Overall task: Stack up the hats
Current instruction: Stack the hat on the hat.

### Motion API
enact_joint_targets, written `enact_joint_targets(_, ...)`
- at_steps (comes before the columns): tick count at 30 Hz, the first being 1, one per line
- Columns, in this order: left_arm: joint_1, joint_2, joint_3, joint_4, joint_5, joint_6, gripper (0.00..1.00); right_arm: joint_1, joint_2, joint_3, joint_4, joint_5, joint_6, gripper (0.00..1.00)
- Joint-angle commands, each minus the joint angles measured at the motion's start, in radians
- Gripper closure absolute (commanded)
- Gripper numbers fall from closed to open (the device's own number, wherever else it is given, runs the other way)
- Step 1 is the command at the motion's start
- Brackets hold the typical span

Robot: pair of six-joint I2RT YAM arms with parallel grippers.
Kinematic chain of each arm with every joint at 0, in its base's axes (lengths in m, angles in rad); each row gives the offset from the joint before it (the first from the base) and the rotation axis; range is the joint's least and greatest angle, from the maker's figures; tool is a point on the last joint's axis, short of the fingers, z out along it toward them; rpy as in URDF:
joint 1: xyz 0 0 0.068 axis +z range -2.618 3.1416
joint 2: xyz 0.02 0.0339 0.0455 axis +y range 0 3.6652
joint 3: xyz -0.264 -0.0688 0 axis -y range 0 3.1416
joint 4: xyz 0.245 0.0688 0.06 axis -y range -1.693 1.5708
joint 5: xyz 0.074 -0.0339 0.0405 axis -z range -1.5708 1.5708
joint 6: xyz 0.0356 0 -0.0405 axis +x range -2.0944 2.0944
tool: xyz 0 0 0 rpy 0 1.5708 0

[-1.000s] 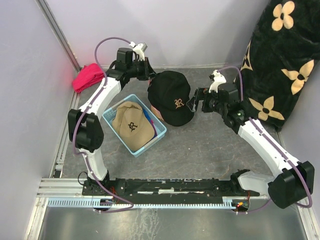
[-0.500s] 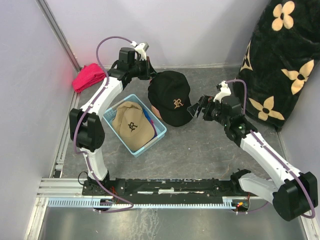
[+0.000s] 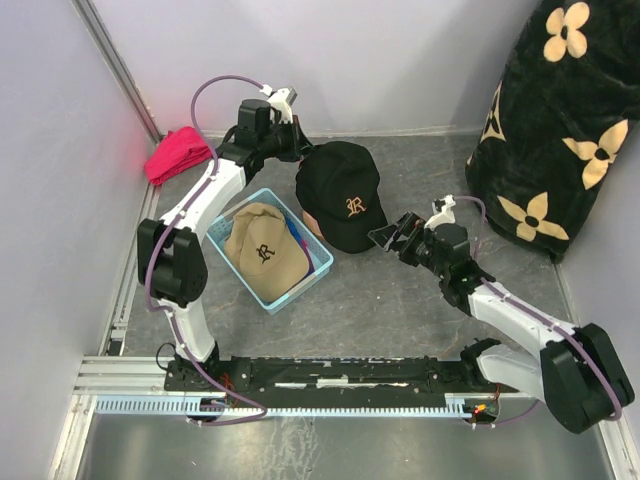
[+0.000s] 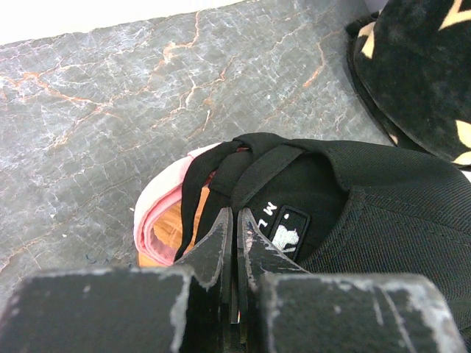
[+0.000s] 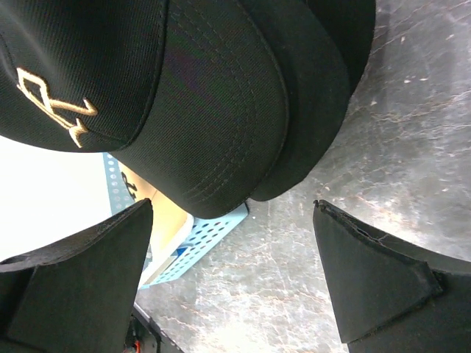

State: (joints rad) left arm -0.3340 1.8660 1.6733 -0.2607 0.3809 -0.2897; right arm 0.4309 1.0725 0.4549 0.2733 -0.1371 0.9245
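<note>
1 black cap (image 3: 338, 180): left jaws pinch strap (image 4: 246, 168); right jaws spread before brim (image 5: 217, 118).

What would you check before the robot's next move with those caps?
1. Black cap sits over pink cap: ok.
2. Left gripper shut at the black cap's back: ok.
3. Fabric actually pinched in it: cannot tell.
4. Right gripper open, apart from that cap: ok.
5. Tan cap stacked: not ok, it lies in the basket.
</note>
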Motion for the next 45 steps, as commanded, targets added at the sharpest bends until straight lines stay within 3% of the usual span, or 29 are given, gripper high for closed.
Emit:
enact_joint_targets(1, -0.01, 0.015, -0.052, -0.114, -0.045, 0.031, 0.97, 0.025, 0.061, -0.034, 0.298, -0.006, 0.118, 0.03)
enact_joint_targets(18, -0.012, 0.009, -0.076, -0.123, -0.068, 0.035, 0.97, 0.078, 0.289, -0.109, 0.692, 0.035, 0.258, 0.04)
enact_joint_targets(24, -0.012, 0.007, -0.088, -0.124, -0.071, 0.035, 0.97, 0.079, 0.38, -0.165, 0.928, 0.062, 0.311, 0.09)
enact_joint_targets(30, -0.011, 0.001, -0.106, -0.121, -0.08, 0.035, 0.97, 0.079, 0.523, -0.174, 1.164, 0.068, 0.376, 0.36)
enact_joint_targets(36, -0.011, -0.007, -0.113, -0.121, -0.092, 0.038, 0.97, 0.078, 0.503, -0.175, 1.162, 0.071, 0.354, 0.71)
enact_joint_targets(40, -0.01, -0.011, -0.118, -0.121, -0.099, 0.036, 0.97, 0.06, 0.433, -0.174, 1.059, 0.072, 0.329, 0.83)
enact_joint_targets(45, -0.004, -0.028, -0.146, -0.093, -0.109, 0.021, 0.97, 0.04, 0.334, -0.198, 0.929, 0.1, 0.316, 0.86)
